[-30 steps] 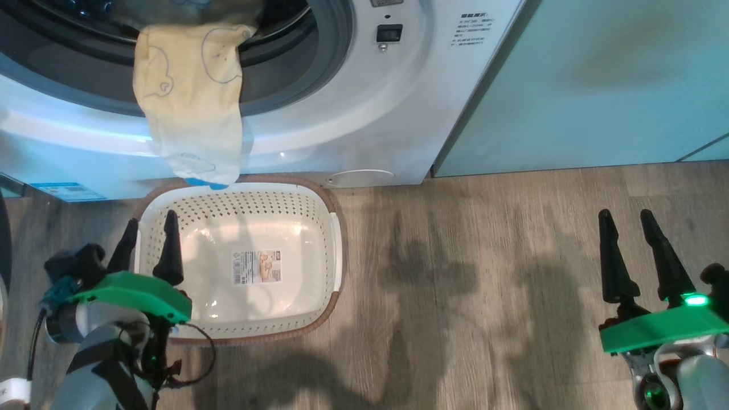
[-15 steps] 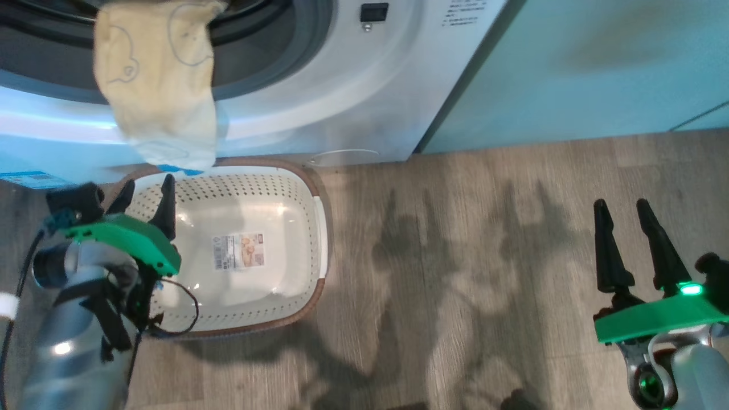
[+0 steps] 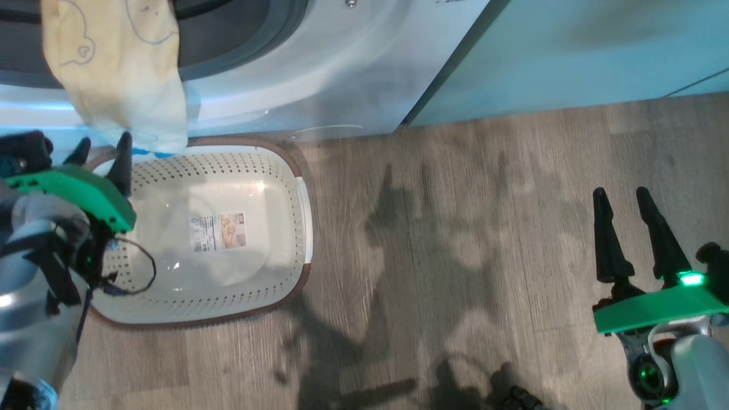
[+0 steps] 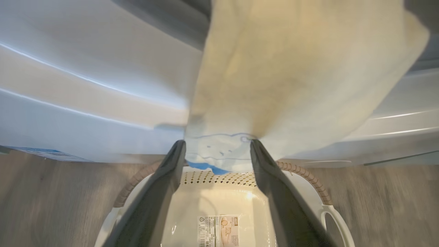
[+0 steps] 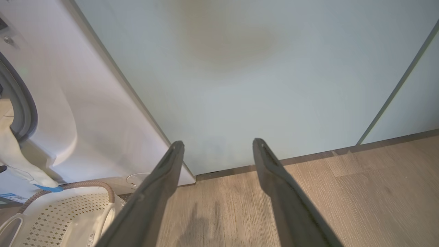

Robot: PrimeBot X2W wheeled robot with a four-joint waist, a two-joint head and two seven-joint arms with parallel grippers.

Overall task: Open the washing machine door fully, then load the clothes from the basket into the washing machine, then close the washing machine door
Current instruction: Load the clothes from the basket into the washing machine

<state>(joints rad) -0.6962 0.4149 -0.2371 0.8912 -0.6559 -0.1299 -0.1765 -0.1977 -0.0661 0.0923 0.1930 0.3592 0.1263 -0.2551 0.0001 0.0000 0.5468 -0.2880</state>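
A cream-yellow garment of the clothes (image 3: 114, 74) hangs out of the washing machine (image 3: 319, 74) and down its white front, its blue-edged hem just above the basket (image 3: 228, 168). The cream perforated basket stands on the floor against the machine and holds no clothes; a label shows on its base. My left gripper (image 3: 102, 151) is open over the basket's far left rim. In the left wrist view the garment's hem (image 4: 219, 154) lies between the tips of this gripper (image 4: 216, 144); I cannot tell if they touch. My right gripper (image 3: 621, 193) is open and empty. The washing machine door is out of view.
Pale-green cabinets (image 3: 569, 51) stand right of the machine, and my right gripper (image 5: 217, 142) points at one cabinet door (image 5: 257, 68). Wood-look floor (image 3: 455, 256) stretches between the basket and the right arm. A blue-white sticker (image 4: 48, 153) sits low on the machine.
The head camera has shifted, sliding the scene left and up. My left gripper has moved forward along the basket's left side to the hanging garment's hem. The right gripper has stayed put.
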